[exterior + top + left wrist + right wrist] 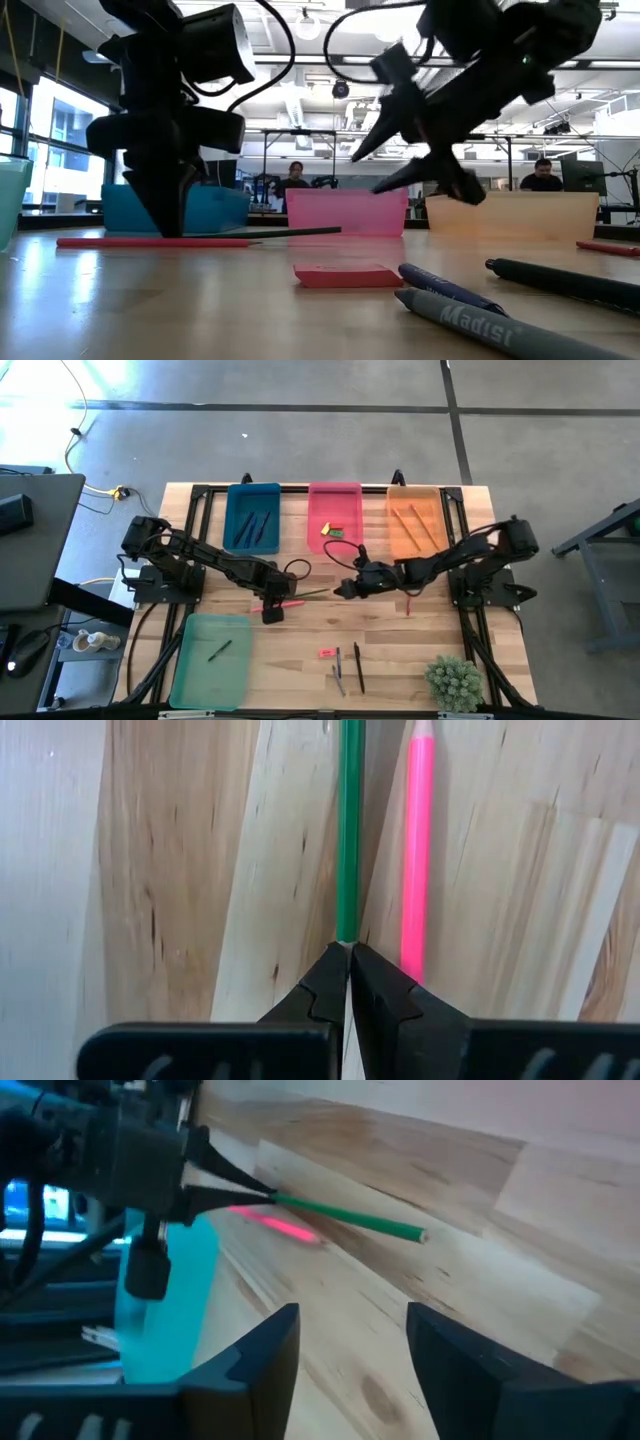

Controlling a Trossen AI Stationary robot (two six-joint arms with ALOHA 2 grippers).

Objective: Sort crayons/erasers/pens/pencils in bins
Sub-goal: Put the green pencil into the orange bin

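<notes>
Pencil first: a long, very thin green wooden pencil (348, 830) runs straight up the left wrist picture over pale wooden table planks (180, 870), with a bright pink pencil (417, 850) lying just beside it, parallel. The left gripper (349, 952) has its two dark fingers pressed together on the green pencil's near end, pinching it. In the overhead picture this gripper (272, 610) sits at centre-left of the table, both pencils stretching rightward from it.

The right gripper (350, 1345) hangs near the middle of the overhead picture (345, 588), fingers partly open with nothing between them, close to the green pencil's far end.

Along the table's upper edge stand three shallow plastic bins: a blue bin (253, 518) holding dark pens, a pink bin (334, 515) with small yellow and green erasers, an orange bin (414, 520) with thin pencils. A light green bin (211, 658) at lower left holds one short dark stick. At lower centre lie a small flat pink eraser (326, 653) and three dark pens (347, 668). A small green artificial plant (454, 682) sits at lower right.

In the low picture both arms are cut off at the top, and the nearest pens are sharp.
</notes>
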